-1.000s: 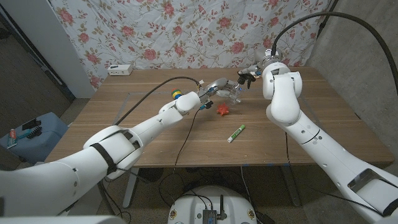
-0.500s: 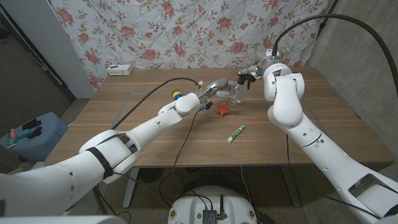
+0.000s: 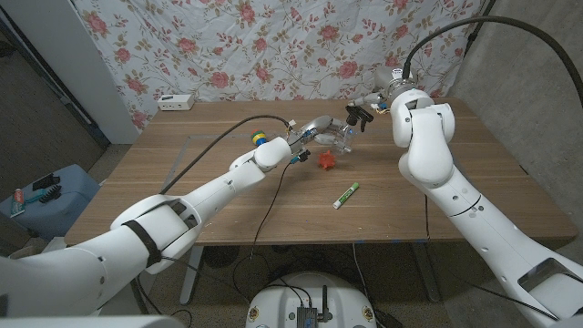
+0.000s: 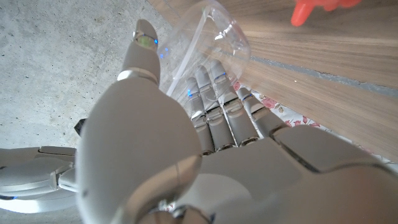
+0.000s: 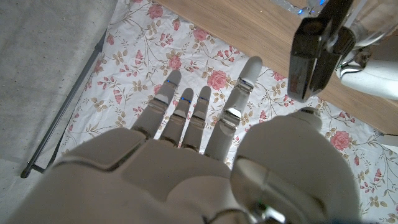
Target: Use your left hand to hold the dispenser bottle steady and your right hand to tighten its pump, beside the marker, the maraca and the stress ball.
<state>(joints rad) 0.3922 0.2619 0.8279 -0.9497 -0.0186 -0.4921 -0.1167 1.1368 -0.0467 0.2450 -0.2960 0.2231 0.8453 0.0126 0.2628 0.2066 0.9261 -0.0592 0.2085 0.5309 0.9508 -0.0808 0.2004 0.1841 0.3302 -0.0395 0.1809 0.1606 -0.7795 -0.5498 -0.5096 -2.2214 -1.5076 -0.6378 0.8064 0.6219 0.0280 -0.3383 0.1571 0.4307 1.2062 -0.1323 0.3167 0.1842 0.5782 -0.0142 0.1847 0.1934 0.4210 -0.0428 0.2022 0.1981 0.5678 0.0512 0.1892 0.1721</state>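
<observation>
**Bottle held, pump hand off**

Flowery cloth hangs behind your wooden table (image 3: 228,191). Far back on the table, your left hand (image 3: 314,129) wraps its fingers (image 4: 214,99) around the clear bottle (image 3: 342,137), which leans over. The black pump (image 3: 356,116) sticks out of the bottle's top. Your right hand (image 3: 387,91) is just beside the pump with its fingers (image 5: 186,112) straight and spread apart, holding nothing. A red spiky ball (image 3: 327,161) lies near the bottle. The green marker (image 3: 345,195) lies closer to you. The maraca (image 3: 259,138) sits beside your left wrist.
</observation>
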